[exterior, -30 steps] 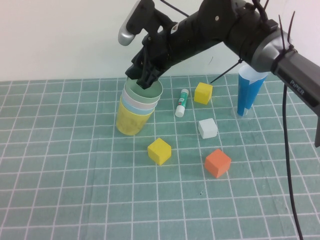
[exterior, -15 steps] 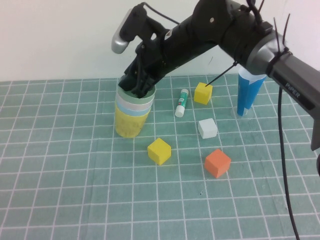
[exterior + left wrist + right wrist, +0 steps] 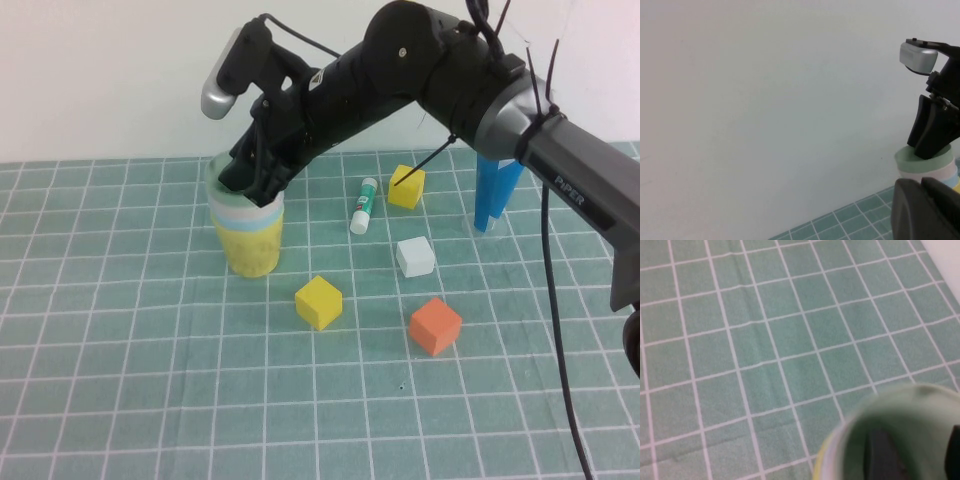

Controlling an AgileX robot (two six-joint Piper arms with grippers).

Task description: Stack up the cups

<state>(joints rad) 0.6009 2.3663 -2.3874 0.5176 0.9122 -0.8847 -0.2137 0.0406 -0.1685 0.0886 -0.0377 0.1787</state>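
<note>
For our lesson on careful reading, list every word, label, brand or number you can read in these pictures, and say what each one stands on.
"PiPER": white letters on the right arm's grey forearm link.
Glue stick: its label is too small to read.
Cups, cubes, blue paper cone: no text visible.
Both wrist views: no text.

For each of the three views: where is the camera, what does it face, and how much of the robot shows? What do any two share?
High view: raised on the robot's side, angled down at the green mat; the right arm reaches across to the stacked cups, right tool at the top cup's rim.
Left wrist view: on the left arm, facing the wall; left tool at the frame edge, shut.
Right wrist view: looks down into the green cup; a dark finger sits inside.
Shared: all three show the cup stack.
</note>
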